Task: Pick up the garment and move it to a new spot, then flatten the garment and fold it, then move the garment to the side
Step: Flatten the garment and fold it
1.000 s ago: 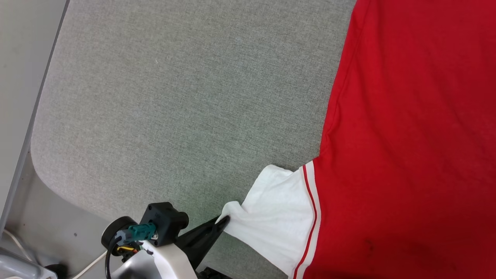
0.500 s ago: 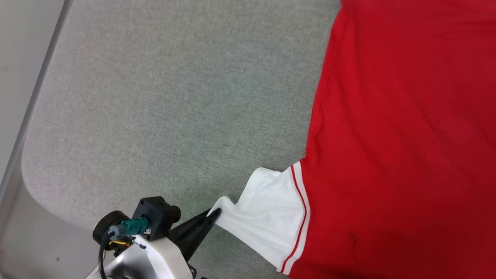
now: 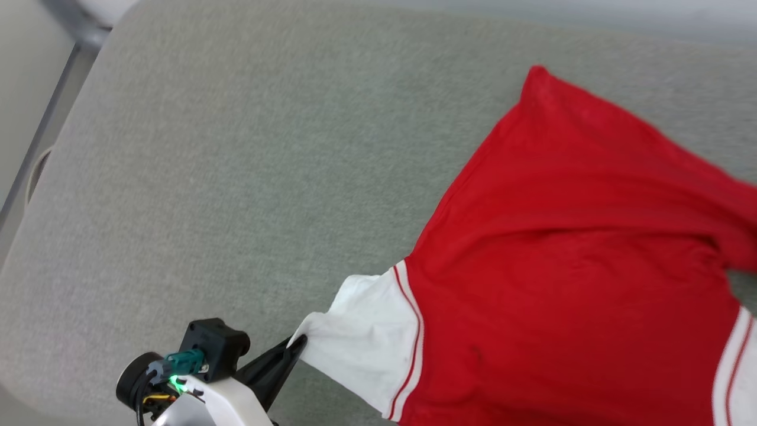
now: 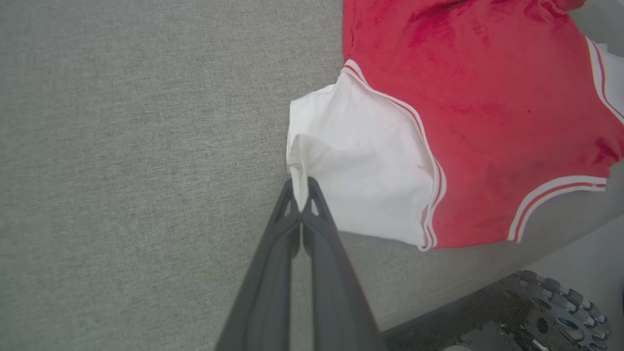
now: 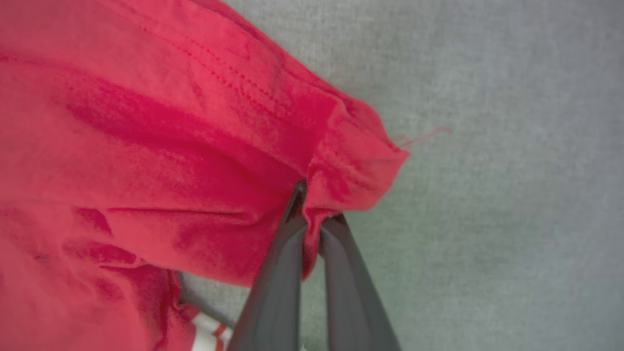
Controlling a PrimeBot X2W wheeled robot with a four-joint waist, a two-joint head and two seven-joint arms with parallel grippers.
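— On the grey tabletop point(image 3: 236, 177), where's the garment point(image 3: 562, 248)?
— Right side (red, partly bunched). Left hand point(image 4: 301, 187) pinches its white sleeve point(image 4: 370, 161); right hand point(image 5: 312, 214) clamps a red edge.

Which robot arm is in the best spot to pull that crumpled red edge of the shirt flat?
Probably the right: the right pincer is shut on the crumpled red edge of the garment. The left pincer is pinching the white sleeve instead.

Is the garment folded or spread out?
Spread out, unfolded but rumpled: the garment lies open on the grey surface, white sleeves out at both sides.
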